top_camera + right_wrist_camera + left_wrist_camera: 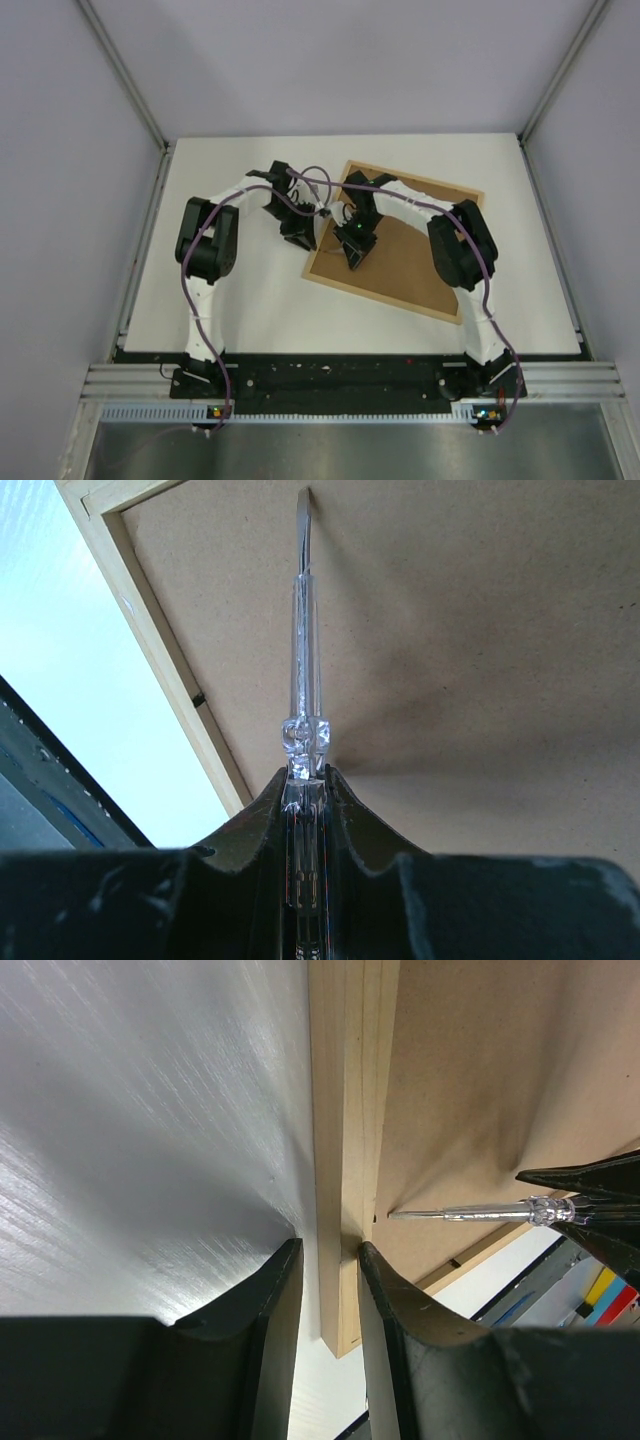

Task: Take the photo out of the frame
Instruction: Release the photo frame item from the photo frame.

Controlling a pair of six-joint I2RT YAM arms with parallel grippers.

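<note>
Likely stiff light-wood picture frame (345, 1110): left gripper (328, 1250) is part open at its left rail, right gripper (305, 775) clamps clear-handled screwdriver (303, 650) at brown backing (450, 630)

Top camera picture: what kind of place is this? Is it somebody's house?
Likely a robot test booth, not a house. Plain grey walls box in a white table, and a left arm and right arm are bolted to a metal rail at its edge.

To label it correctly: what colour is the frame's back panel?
Plain brown; the frame's back panel shows best in the right wrist view.
</note>
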